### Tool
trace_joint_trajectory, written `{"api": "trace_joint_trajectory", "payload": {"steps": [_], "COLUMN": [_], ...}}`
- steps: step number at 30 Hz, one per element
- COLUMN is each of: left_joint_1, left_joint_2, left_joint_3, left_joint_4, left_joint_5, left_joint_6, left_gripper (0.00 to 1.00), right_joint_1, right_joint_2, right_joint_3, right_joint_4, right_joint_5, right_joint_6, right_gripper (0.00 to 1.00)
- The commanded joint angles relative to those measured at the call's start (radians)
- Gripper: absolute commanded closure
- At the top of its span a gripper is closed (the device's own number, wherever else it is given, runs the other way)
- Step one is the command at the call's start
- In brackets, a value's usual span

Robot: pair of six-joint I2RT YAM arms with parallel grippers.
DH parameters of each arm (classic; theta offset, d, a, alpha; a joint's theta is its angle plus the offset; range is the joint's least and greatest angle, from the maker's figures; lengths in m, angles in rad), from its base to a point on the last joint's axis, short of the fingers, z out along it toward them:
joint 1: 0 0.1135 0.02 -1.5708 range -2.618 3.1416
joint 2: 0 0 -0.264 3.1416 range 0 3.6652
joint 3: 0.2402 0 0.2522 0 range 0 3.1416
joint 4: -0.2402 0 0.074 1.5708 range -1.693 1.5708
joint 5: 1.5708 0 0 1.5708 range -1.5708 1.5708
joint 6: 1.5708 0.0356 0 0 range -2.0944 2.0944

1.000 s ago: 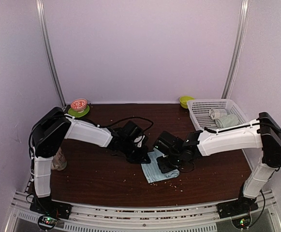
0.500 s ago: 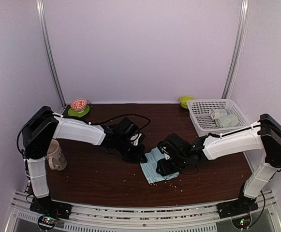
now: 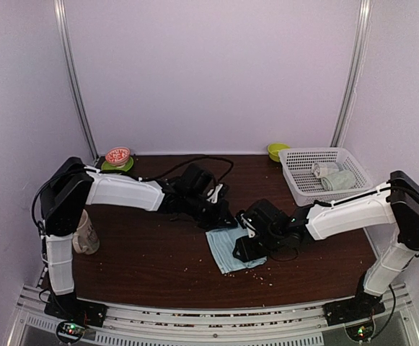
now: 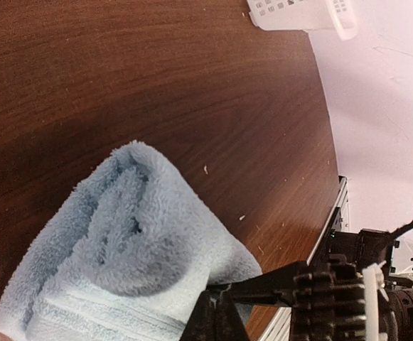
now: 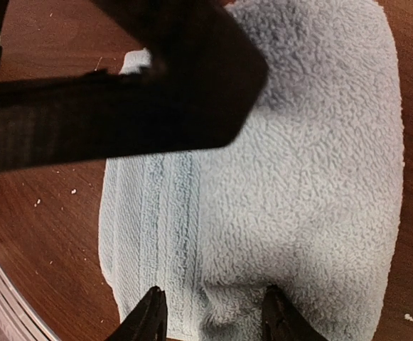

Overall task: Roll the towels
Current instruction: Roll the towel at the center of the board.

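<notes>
A light blue towel (image 3: pixel 227 252) lies partly folded on the dark wooden table, near the middle. In the left wrist view the towel (image 4: pixel 121 249) shows a thick rounded fold. My left gripper (image 4: pixel 220 318) is shut, its tips just over the towel's edge, with no cloth seen between them. In the top view the left gripper (image 3: pixel 223 215) hangs at the towel's far edge. My right gripper (image 5: pixel 212 316) is open, its fingertips (image 5: pixel 151 312) resting on the towel (image 5: pixel 298 177) either side of a small pucker. A pale green rolled towel (image 3: pixel 340 180) lies in the basket.
The white plastic basket (image 3: pixel 317 151) stands at the back right, with a whitish roll (image 3: pixel 323 169) also inside. A mug (image 3: pixel 85 234) sits by the left arm's base. A green plate with a red bowl (image 3: pixel 117 157) and a yellow-green bowl (image 3: pixel 276 150) stand at the back. Crumbs dot the table.
My right gripper has opened wider on the towel. The left gripper, still shut, has moved away from the front of the table and to the right, to the towel's far edge.
</notes>
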Motion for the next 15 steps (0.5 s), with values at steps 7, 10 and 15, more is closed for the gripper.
{"api": "trace_joint_trajectory", "payload": {"steps": [7,10,15], "left_joint_1": [0.014,0.025,0.048], "left_joint_2": [0.137,0.171,0.196], "left_joint_3": [0.06,0.048,0.015], "left_joint_4": [0.074,0.084,0.092], "left_joint_5": [0.046,0.041,0.032], "left_joint_6": [-0.043,-0.061,-0.082], "left_gripper": [1.0,1.0,1.0], "right_joint_1": [-0.008,-0.009,-0.009], "right_joint_2": [-0.015,-0.033,-0.117], "right_joint_3": [-0.011,0.012,0.058], "right_joint_4": [-0.012,-0.042,-0.162], "right_joint_5": [-0.019,-0.025,0.017], "right_joint_6": [-0.007,-0.032,-0.078], "right_gripper": [0.54,0.53,0.52]}}
